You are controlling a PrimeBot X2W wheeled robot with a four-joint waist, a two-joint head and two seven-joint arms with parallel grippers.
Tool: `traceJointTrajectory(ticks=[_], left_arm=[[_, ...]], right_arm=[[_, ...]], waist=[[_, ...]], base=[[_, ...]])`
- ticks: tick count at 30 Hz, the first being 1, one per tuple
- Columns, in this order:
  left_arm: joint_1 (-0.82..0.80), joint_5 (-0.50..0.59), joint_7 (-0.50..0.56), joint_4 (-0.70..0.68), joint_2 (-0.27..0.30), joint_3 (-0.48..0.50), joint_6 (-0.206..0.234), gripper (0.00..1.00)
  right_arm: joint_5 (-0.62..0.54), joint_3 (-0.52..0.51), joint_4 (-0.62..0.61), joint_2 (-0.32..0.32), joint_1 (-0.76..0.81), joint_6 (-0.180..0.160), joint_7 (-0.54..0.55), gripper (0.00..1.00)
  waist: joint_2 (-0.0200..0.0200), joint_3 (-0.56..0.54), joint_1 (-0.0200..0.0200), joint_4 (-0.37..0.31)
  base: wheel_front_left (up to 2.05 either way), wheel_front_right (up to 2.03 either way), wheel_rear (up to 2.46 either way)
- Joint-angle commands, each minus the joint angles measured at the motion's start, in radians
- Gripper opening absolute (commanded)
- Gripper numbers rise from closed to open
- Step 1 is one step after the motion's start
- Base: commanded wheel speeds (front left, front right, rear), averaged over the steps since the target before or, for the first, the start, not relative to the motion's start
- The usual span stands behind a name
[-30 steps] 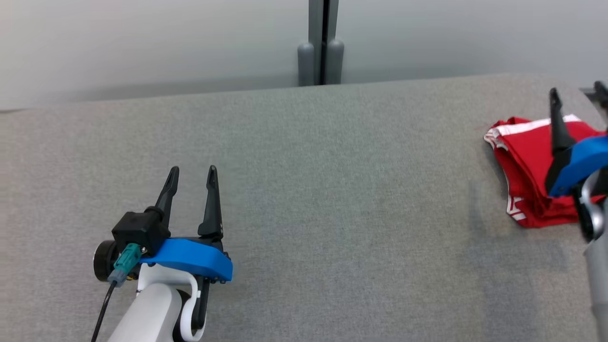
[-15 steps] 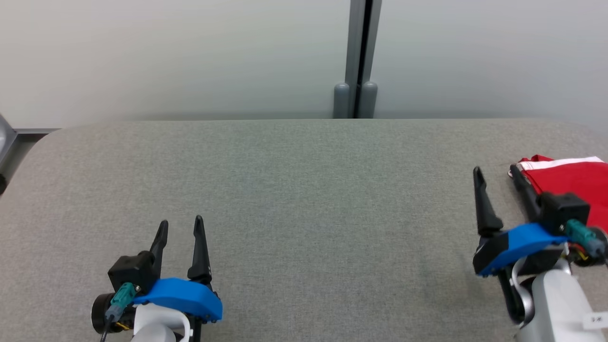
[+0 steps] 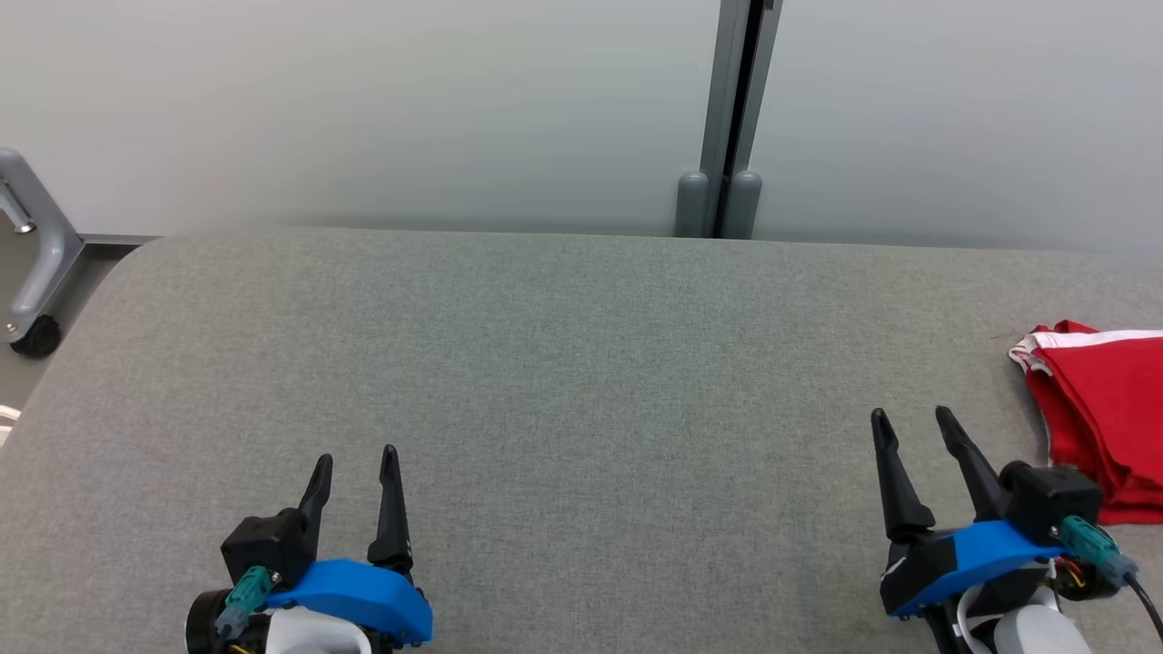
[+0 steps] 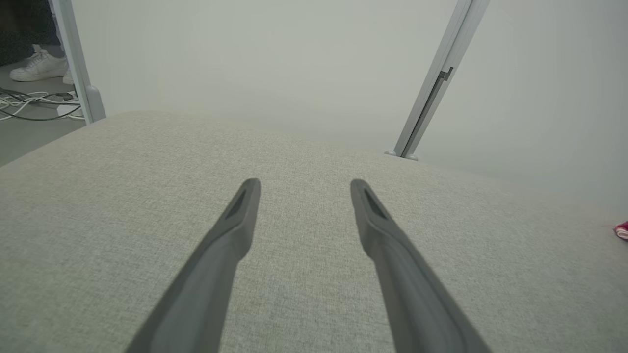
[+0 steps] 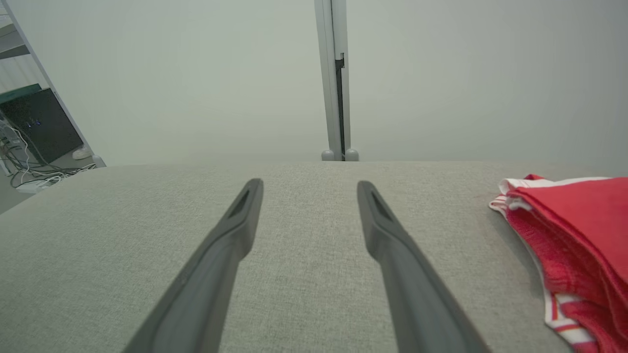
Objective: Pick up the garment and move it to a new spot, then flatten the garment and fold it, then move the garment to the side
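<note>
A grey woven-fabric tabletop (image 3: 581, 381) spanned the scene. Pale matte partition panels (image 3: 363, 109) stood along its far edge, joined by a grey metal post (image 3: 731, 118). At far left, a grey tubular frame with a black caster (image 3: 41, 282) stood on grey floor (image 3: 11, 372).

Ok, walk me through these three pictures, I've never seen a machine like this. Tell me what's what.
This is a robot with two arms. The head view looks down from a camera on its head. It shows the left gripper and the right gripper, each a pair of long dark fingers, open over a grey padded table. The other two pictures come from a camera on each wrist, looking along that arm's own fingers. On the table lies a folded red garment with white trim, at the right edge beside the right gripper. Neither gripper holds anything.
</note>
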Motion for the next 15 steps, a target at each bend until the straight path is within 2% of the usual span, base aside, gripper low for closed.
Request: traceJointTrajectory(ticks=[1,15], left_arm=[[0.009,0.001,-0.005,-0.003,-0.001,0.007,-0.003,1.0],[0.01,0.006,-0.004,-0.001,-0.001,-0.011,-0.004,1.0]], right_arm=[[0.004,-0.004,-0.003,-0.002,0.016,0.0,-0.007,1.0],[-0.011,-0.016,-0.013,-0.001,0.041,0.0,-0.003,1.0]], waist=[[0.0002,-0.001,0.0,0.001],[0.0002,-0.01,0.0,-0.015]], base=[[0.0,0.0,0.0],[0.0,0.0,0.0]])
